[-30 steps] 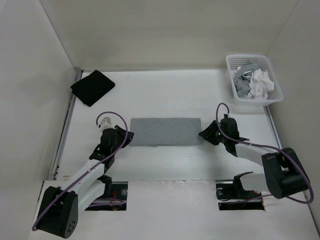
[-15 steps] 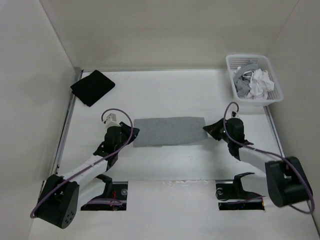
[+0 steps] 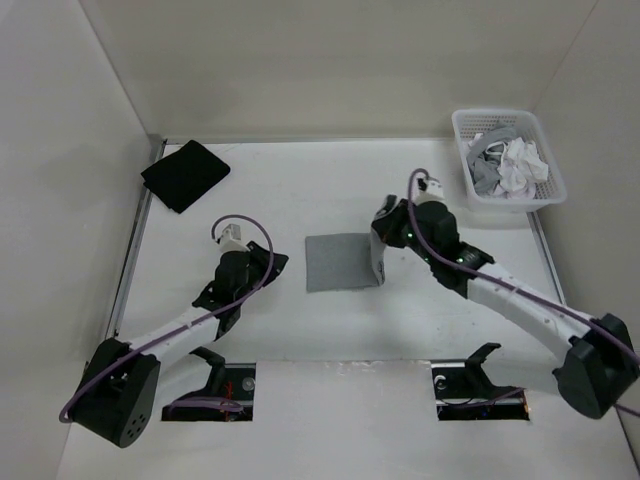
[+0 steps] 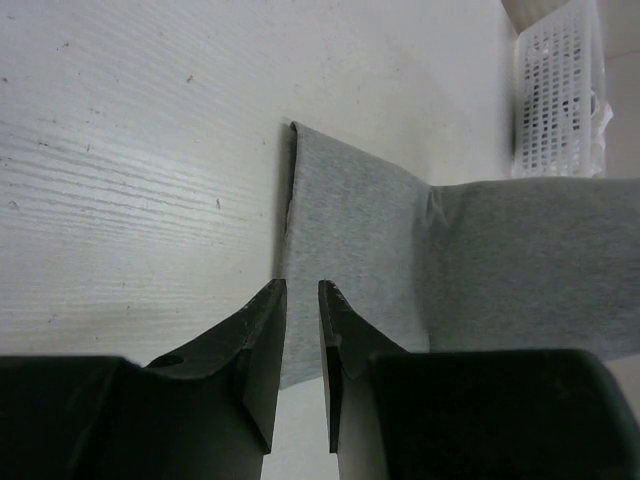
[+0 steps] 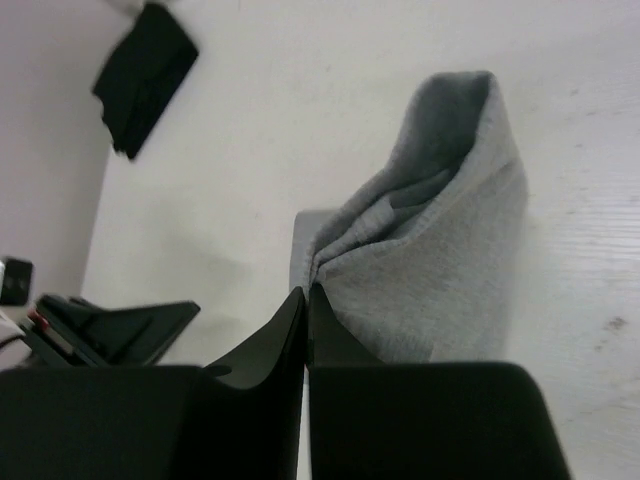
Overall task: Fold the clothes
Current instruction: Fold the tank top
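Observation:
The clothes (image 3: 335, 262) are one light grey knit garment, lying partly flat in the middle of the table. My right gripper (image 3: 383, 232) is shut on its right end and holds that end raised and doubled back toward the flat part. In the right wrist view the grey knit (image 5: 450, 240) bunches right at my shut gripper (image 5: 306, 292). My left gripper (image 3: 277, 262) stands just left of the garment, apart from it. In the left wrist view the gripper (image 4: 302, 288) is open by a narrow gap with nothing in it, and the cloth (image 4: 350, 230) lies beyond the tips.
A black cloth square (image 3: 185, 174) lies at the far left corner. A white basket (image 3: 520, 203) with white and grey garments (image 3: 520, 165) stands at the far right. Walls close in the table on three sides.
My right gripper has shut on the garment's right end and carried it up and to the left. The long flat strip is now a short one, its left edge farther from my left gripper.

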Controlling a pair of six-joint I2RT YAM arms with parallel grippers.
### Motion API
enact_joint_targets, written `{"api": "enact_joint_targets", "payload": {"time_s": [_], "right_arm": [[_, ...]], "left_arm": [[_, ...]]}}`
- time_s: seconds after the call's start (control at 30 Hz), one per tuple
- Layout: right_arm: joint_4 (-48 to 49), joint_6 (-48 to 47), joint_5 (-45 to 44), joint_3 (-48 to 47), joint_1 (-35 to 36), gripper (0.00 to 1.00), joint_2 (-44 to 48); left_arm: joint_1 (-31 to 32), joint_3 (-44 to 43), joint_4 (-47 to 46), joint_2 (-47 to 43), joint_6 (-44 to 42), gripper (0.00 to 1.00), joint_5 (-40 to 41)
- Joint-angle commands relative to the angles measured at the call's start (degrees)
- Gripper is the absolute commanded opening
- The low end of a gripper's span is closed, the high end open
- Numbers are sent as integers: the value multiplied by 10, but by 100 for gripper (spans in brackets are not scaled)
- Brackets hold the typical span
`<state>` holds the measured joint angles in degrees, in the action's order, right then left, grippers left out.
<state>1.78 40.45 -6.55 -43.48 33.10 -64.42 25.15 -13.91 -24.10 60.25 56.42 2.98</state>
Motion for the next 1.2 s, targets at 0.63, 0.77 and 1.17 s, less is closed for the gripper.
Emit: {"api": "enact_joint_targets", "payload": {"time_s": [0.63, 0.77, 1.17], "right_arm": [[-104, -43, -131, -247, 239, 40, -277], [-45, -30, -108, -149, 204, 15, -211], [84, -6, -117, 224, 48, 18, 219]], "left_arm": [[-33, -24, 13, -85, -3, 19, -11], [1, -39, -19, -28, -3, 19, -3], [2, -49, 98, -9, -95, 32, 61]]}}
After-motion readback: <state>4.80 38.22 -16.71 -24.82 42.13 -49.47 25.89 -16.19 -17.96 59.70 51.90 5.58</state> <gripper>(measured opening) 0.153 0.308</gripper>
